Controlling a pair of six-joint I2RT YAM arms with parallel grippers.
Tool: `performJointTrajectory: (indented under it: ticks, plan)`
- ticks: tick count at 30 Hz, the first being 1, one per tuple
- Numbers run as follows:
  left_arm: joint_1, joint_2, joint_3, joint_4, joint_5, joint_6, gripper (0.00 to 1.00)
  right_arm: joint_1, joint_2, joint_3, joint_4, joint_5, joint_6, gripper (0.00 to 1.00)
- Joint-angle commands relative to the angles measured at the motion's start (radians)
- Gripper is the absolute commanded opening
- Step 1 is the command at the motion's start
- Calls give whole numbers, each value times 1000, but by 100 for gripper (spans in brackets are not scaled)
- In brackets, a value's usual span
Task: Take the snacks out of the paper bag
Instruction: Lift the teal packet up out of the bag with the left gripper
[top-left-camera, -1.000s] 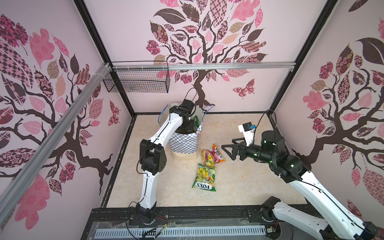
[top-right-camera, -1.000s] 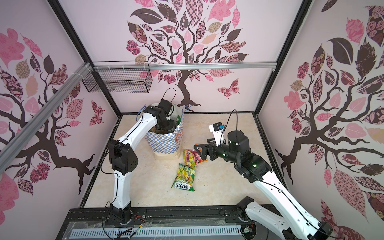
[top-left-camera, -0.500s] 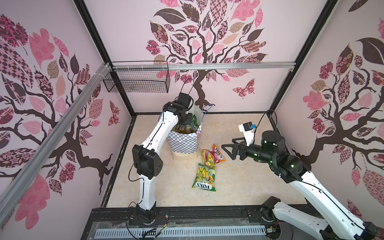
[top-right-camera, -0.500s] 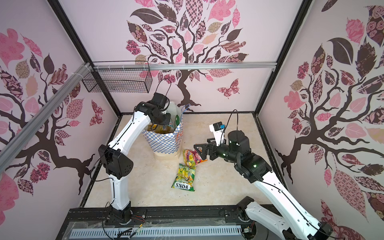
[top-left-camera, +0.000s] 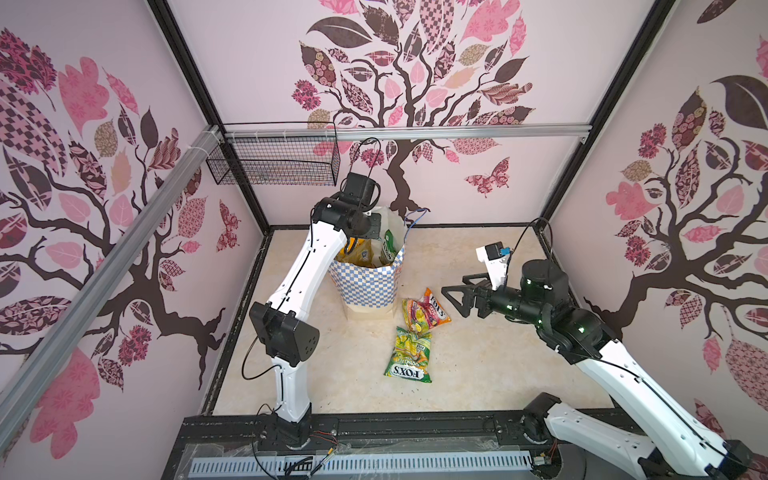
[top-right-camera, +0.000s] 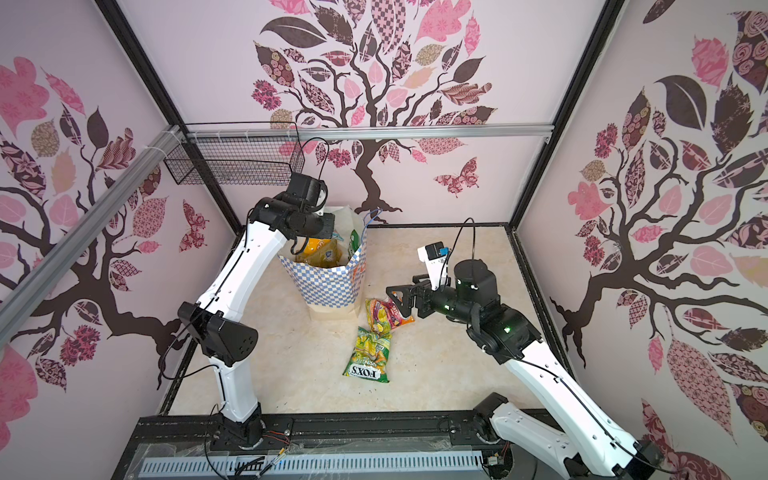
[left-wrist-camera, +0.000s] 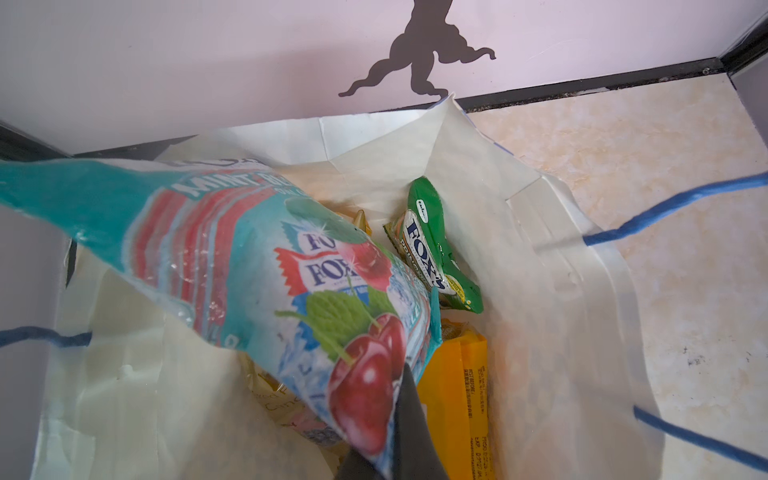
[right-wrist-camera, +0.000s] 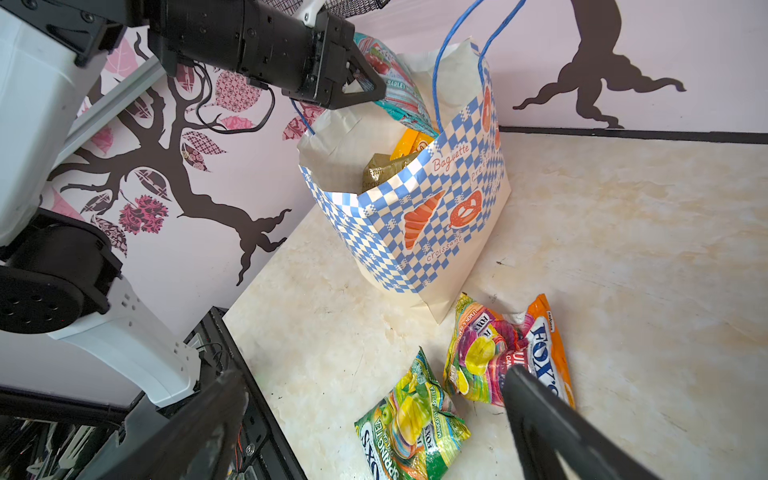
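Tabletop: cream marbled surface (top-left-camera: 498, 365) is carrying the upright blue-and-white checked paper bag (top-left-camera: 365, 282).
Left gripper (right-wrist-camera: 365, 72): is clamping a teal crinkly candy packet (left-wrist-camera: 249, 266) at the bag's mouth.
Right gripper (top-left-camera: 453, 297): is hovering empty, jaws apart, near an orange-pink packet (top-left-camera: 426, 309) and a green packet (top-left-camera: 409, 355) lying beside the bag's base.

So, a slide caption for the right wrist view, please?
Left gripper holds a teal packet at the bag's mouth; two packets lie outside.

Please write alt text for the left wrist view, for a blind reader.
The left gripper grips a teal FOX'S packet at the mouth of the paper bag; a green packet and an orange packet lie inside.
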Motion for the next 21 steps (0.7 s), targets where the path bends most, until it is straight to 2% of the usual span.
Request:
performJointTrajectory:
  ticks: [1,13,17,21]
  plan:
    - [4,-28,43,33,-8,15,0,1,3,12,11,-11,4,99]
    - [-18,-162,111,11,3,16,0,2,-9,5,37,10,31,100]
    - [-51,-242,109,6,-2,18,0,0,-9,3,49,16,42,99]
    - [-122,-345,36,10,-54,22,0,1,-8,1,56,27,56,100]
